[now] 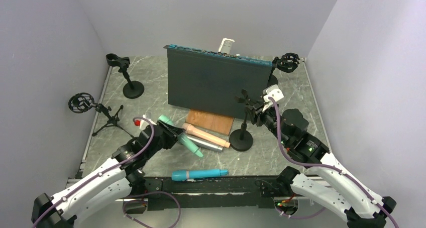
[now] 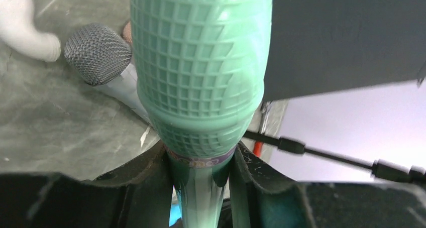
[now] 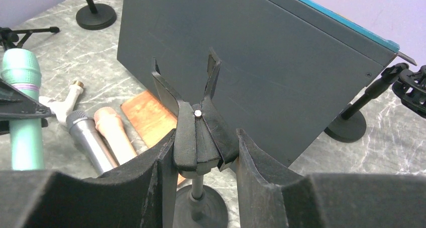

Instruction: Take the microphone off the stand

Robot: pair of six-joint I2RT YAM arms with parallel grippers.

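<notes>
Clearly off its holder, the green microphone (image 1: 193, 147) is clamped in the left hand (image 1: 172, 132), whose fingers have closed on the handle just under the ribbed head; whether its far end touches the counter (image 1: 271, 160) cannot be told. At 3 o'clock from it rises the stand (image 1: 241, 137), its forked clip holding nothing, and the right hand (image 3: 203, 152) is pinched snugly against that clip from both sides. Between them lie a pink microphone (image 1: 206, 135) and a silver microphone (image 1: 210, 145), side by side. A blue microphone (image 1: 198, 174) lies at 6 o'clock, and a dark panel (image 1: 216, 85) stands at 12.
</notes>
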